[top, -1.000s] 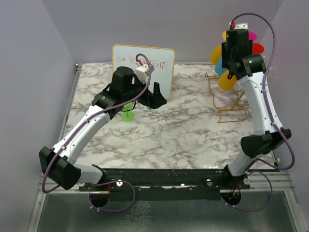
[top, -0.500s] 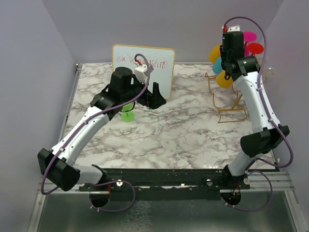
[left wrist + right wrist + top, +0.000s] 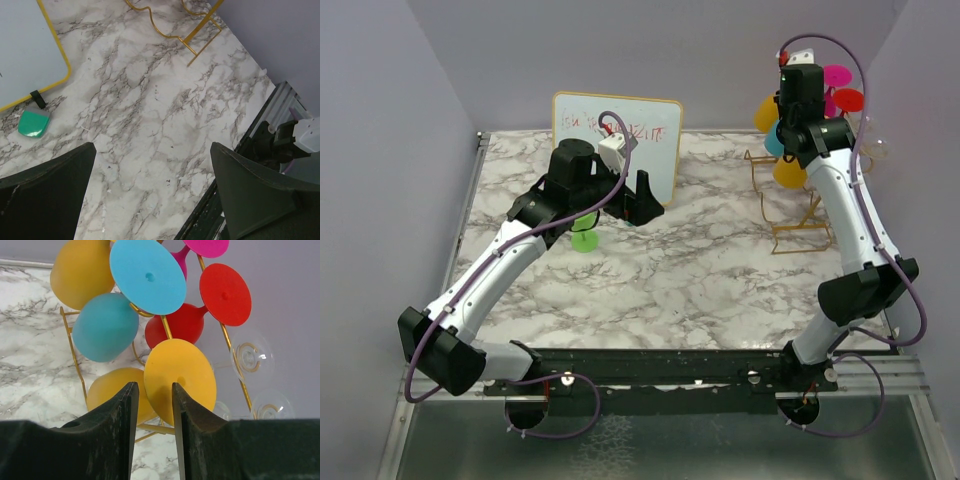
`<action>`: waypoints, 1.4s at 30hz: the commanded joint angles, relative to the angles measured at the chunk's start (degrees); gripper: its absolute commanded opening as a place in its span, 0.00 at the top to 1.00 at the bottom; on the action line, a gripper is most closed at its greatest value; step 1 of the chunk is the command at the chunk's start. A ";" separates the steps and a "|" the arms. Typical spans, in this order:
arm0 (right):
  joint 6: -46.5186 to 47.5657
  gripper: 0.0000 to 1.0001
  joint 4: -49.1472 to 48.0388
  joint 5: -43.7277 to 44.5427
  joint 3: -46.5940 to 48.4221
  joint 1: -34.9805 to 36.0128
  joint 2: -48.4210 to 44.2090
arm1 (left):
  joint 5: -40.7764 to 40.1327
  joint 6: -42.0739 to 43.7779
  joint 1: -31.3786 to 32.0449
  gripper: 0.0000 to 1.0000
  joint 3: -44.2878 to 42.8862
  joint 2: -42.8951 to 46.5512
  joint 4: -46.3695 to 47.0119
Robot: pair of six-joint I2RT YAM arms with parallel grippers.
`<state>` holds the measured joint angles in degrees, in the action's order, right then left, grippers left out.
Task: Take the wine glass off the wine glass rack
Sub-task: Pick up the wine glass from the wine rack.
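Observation:
The gold wire wine glass rack stands at the back right of the table, with coloured wine glasses hanging upside down from it. In the right wrist view its wire carries a blue glass, a red one and a yellow one. My right gripper is high up, just in front of the yellow glass's foot. Its jaws are a narrow gap apart and hold nothing. My left gripper is wide open and empty over the marble table, also seen in the top view.
A green wine glass stands on the table under my left arm. A yellow-framed whiteboard stands at the back, with a green eraser by it. Two clear glasses hang on the rack's right side. Purple walls enclose the table.
My right arm has moved slightly sideways at the rack, staying at about the same height. The left arm has not moved.

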<state>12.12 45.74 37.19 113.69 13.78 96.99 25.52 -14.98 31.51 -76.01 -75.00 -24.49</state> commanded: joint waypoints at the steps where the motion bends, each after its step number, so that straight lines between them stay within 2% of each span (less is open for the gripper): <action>1: 4.71 0.64 -4.41 2.99 -3.47 -0.33 -0.83 | -0.56 0.55 0.05 0.01 0.36 1.00 0.28; 13: 7.66 0.69 -8.49 4.63 -6.74 -0.33 -2.23 | -0.35 0.73 0.05 0.01 -0.24 0.54 -0.29; 23: 8.02 0.77 -8.06 3.63 -6.04 -0.33 -3.37 | 0.09 0.64 0.05 0.01 -0.37 0.08 -0.30; 33: 9.65 0.87 -9.34 2.33 -9.51 -0.32 -6.74 | 0.57 0.52 0.05 0.01 -0.22 -0.55 -0.29; 42: 9.94 0.88 -9.48 2.08 -9.21 -0.25 -6.88 | 0.47 0.44 0.05 0.01 0.02 -0.15 -0.29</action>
<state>21.52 36.05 40.14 104.38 13.76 90.41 25.56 -14.72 31.51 -76.01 -75.40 -24.56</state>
